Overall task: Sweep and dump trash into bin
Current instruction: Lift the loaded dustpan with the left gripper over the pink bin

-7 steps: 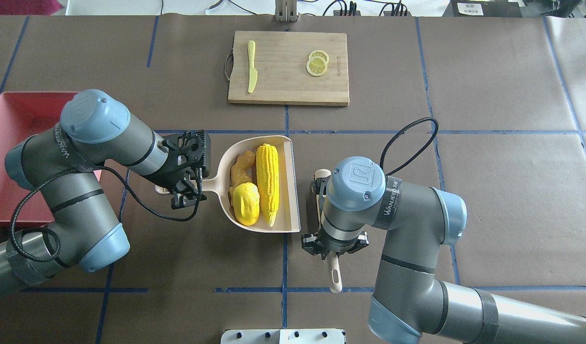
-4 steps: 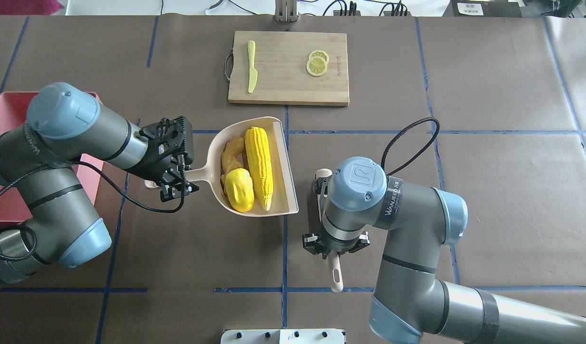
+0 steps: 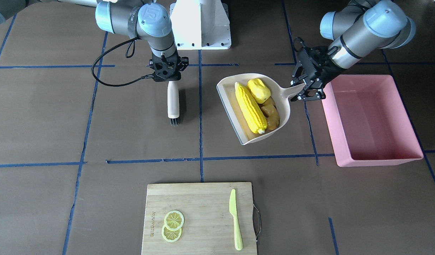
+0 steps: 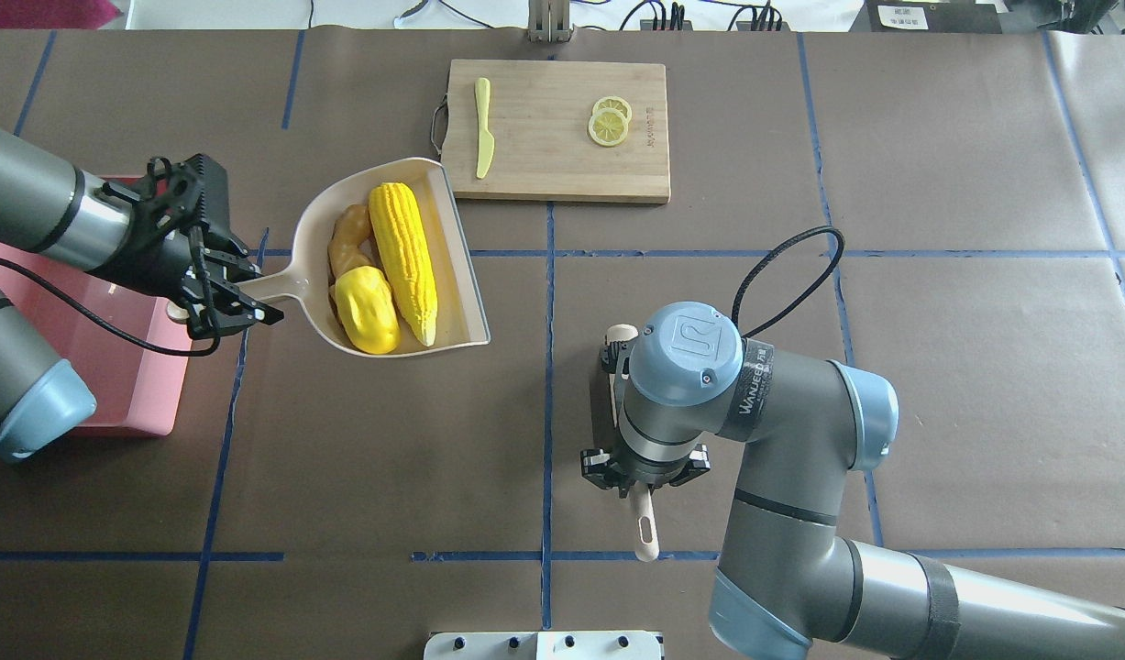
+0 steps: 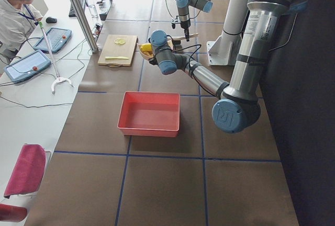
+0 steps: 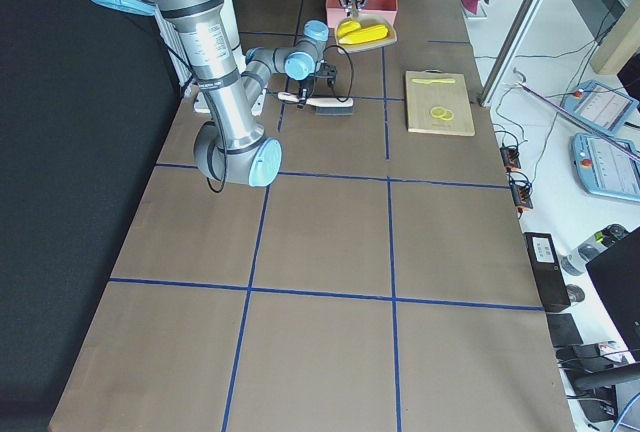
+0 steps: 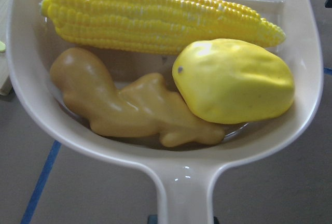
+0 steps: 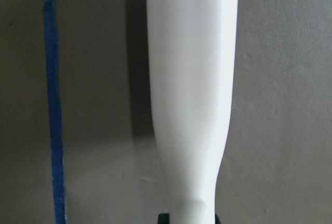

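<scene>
Overhead exterior: dustpan (image 4: 454, 275) near bin (image 4: 131, 394) rim.

Cream dustpan (image 4: 458, 275), bright yellow corn cob (image 4: 402, 261) patterned with rows of kernels, smooth yellow lumpy vegetable (image 4: 366, 310), tan-orange ginger root (image 4: 347, 240), plain pink bin (image 3: 377, 161). Dark brown table (image 4: 892, 367) crossed by a grid of blue tape lines (image 4: 690, 253); pale wood-grain cutting board (image 4: 544, 165), lime-green knife (image 4: 484, 128), yellow lemon slices (image 4: 609, 122) with segment markings. Cream brush (image 3: 173, 99) with black bristles (image 3: 174, 122); grey robot arms (image 4: 787, 403) with light blue joint caps.
</scene>
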`<state>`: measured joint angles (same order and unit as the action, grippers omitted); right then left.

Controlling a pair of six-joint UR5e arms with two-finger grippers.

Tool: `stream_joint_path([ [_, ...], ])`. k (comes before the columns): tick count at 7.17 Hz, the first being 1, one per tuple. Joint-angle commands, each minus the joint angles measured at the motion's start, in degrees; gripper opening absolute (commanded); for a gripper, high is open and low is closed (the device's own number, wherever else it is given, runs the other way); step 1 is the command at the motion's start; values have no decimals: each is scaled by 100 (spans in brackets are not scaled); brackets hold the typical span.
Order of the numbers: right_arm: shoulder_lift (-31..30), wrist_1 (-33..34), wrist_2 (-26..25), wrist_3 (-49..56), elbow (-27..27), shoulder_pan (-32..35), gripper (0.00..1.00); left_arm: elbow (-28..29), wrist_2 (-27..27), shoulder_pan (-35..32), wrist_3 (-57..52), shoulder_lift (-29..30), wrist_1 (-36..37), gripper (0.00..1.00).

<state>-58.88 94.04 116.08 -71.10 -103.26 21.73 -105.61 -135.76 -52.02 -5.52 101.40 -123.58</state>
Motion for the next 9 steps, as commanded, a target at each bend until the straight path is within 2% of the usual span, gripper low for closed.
stream_joint_path([
  [1,0,0,-6,0,-1,6,0,110,-1124,-1068,-28,-417,-410,2],
  [3,-9,0,-6,0,-1,6,0,425,-1741,-1965,-1025,-735,-403,2],
  [5,-9,0,-6,0,-10,-2,0,900,-1761,-2416,-1923,-736,-368,2],
  [7,-18,0,-6,0,-10,-2,0,1060,-1709,-2557,-2591,-745,-203,2],
  [9,-18,0,-6,-9,-19,-2,0,1069,-1429,-2917,-3914,-745,856,2],
])
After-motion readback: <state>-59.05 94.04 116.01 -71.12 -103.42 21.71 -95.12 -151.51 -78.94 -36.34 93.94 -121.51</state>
